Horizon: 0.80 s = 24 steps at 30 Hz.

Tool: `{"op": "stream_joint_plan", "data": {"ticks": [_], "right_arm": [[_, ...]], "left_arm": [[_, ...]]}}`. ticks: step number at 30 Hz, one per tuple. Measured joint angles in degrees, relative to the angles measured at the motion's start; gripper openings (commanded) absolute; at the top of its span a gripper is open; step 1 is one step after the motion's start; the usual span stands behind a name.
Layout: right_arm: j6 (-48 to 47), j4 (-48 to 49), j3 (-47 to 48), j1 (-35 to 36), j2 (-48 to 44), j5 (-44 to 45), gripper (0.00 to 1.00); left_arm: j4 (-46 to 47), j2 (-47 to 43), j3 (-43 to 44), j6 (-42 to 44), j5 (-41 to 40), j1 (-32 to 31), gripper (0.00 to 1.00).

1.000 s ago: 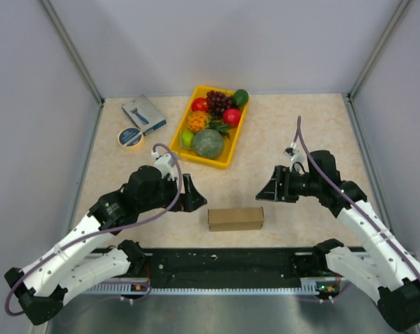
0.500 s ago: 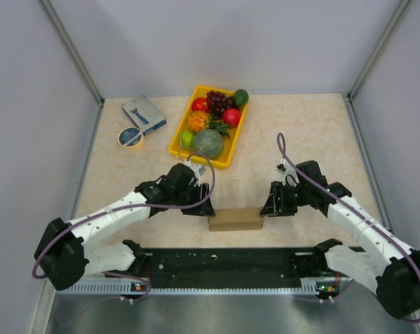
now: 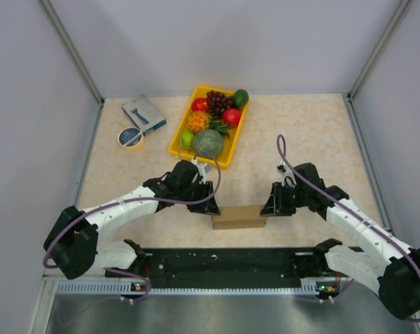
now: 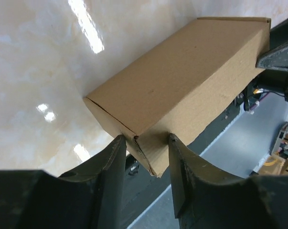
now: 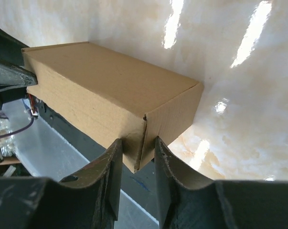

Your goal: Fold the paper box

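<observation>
Up front, paper box (image 3: 238, 217) lies left-to-right, left hand (image 4: 144, 141) and right hand (image 5: 136, 143) pinching its ends

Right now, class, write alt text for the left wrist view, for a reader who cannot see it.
A folded brown box lies on a pale marbled table. The left gripper reaches in from below, and its two dark fingers straddle the near end of the box.

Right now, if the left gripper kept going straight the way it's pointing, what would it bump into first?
The paper box: its end corner sits between the left gripper's fingers, so it would likely press into that end almost at once. The right gripper comes only beyond the box's far end.
</observation>
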Motion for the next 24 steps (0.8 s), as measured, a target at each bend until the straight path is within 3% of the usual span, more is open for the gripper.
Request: {"op": "stream_joint_plan", "data": {"ticks": [9, 12, 13, 14, 19, 24], "right_arm": [[-1.42, 0.0, 5.01, -0.15, -0.02, 8.57, 0.14], [-3.08, 1.38, 7.67, 0.55, 0.0, 13.29, 0.27], [-3.34, 2.69, 7.63, 1.14, -0.22, 14.58, 0.42], [-3.56, 3.72, 7.43, 1.79, -0.42, 15.32, 0.49], [-1.75, 9.22, -1.36, 4.22, -5.38, 15.54, 0.75], [2.62, 4.92, -8.33, 4.35, -17.49, 14.12, 0.8]], "left_arm": [[-2.75, 4.48, 12.72, 4.74, -8.76, 0.52, 0.33], [0.76, 2.99, 15.04, 8.04, -13.25, 0.66, 0.46], [1.64, 2.03, 14.8, 8.81, -14.27, 0.66, 0.52], [2.91, 0.9, 14.05, 9.25, -15.13, 0.61, 0.64], [7.89, -7.52, 0.7, 9.25, -16.35, -0.98, 0.87], [-1.57, -28.7, -14.1, 6.58, -17.9, -1.38, 0.96]]}}
